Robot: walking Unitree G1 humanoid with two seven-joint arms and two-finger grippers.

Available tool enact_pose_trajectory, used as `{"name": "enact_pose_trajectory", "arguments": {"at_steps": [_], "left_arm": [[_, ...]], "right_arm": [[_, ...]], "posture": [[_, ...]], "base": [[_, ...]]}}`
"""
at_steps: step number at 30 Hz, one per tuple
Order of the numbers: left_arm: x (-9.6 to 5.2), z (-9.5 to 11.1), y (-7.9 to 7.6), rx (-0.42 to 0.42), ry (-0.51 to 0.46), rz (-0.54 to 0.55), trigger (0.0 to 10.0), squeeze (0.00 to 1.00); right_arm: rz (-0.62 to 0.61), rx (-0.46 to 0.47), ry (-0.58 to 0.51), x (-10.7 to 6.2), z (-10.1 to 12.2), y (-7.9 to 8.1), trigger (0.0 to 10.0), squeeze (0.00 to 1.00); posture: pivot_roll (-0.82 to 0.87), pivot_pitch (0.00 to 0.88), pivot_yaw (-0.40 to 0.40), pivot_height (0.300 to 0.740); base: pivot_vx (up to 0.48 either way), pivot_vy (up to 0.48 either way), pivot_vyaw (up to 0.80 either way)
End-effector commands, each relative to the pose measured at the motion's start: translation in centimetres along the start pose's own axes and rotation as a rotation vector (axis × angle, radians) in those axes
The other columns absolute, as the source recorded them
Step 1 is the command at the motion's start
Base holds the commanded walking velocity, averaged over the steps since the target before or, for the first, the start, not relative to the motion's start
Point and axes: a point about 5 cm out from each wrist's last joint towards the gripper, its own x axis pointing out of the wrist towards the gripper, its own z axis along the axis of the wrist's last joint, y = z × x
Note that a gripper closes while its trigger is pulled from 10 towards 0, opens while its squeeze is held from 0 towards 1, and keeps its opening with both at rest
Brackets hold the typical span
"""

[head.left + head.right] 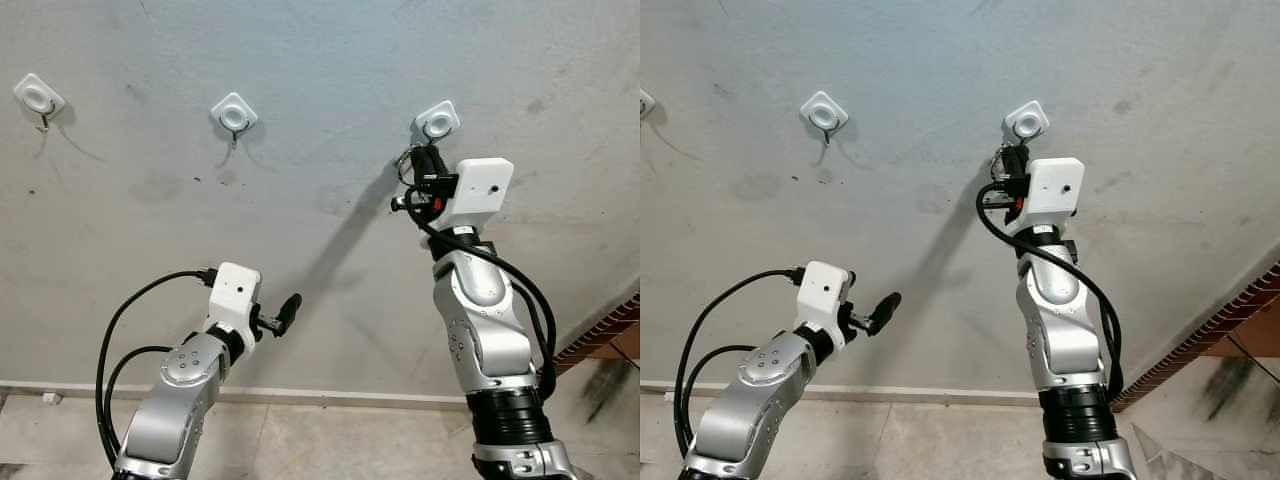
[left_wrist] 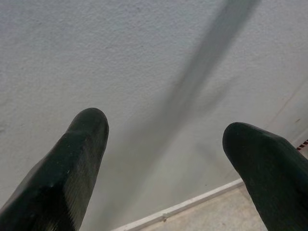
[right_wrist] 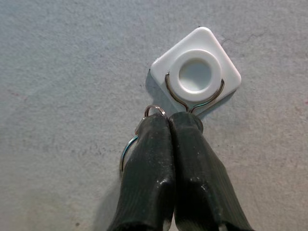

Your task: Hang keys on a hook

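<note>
My right gripper [image 1: 425, 157] is raised against the grey wall, its tips just under the right-hand white hook plate [image 1: 438, 121]. In the right wrist view its fingers [image 3: 149, 159] are pressed together on a thin metal key ring [image 3: 155, 109]. The ring's wire pokes out beside the fingers, just below the hook's wire loop [image 3: 195, 101]. Whether the ring touches the hook I cannot tell, and the keys themselves are hidden. My left gripper [image 1: 290, 310] is held low, away from the hooks, open with nothing between its fingertips [image 2: 89, 139].
Two more white hooks [image 1: 234, 113] [image 1: 38, 96] sit on the wall to the left, both bare. A pale skirting board [image 1: 330, 397] runs along the tiled floor. A brick edge [image 1: 610, 330] slants in at the lower right.
</note>
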Motion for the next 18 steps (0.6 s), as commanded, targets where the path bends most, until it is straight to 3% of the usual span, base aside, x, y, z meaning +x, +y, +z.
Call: {"name": "enact_pose_trajectory", "arguments": {"at_steps": [1, 11, 18], "left_arm": [[-0.1, 0.1, -0.2, 0.008, 0.001, -0.011, 10.0, 0.00], [0.1, 0.3, -0.3, 0.018, -0.002, -0.021, 10.0, 0.00], [0.3, 0.4, -0.4, 0.022, -0.003, -0.028, 10.0, 0.00]], "right_arm": [[0.024, 0.009, -0.021, -0.4, 0.9, -0.7, 10.0, 0.00], [0.204, 0.028, -0.024, -2.0, 2.2, 0.0, 10.0, 0.00], [0.192, 0.052, -0.056, -1.8, 3.3, -0.1, 10.0, 0.00]], "posture": [[0.16, 0.070, -0.052, 0.740], [0.15, 0.063, -0.047, 0.740], [0.15, 0.048, -0.041, 0.740]], "base": [[0.000, 0.000, 0.00], [0.000, 0.000, 0.00], [0.000, 0.000, 0.00]]}}
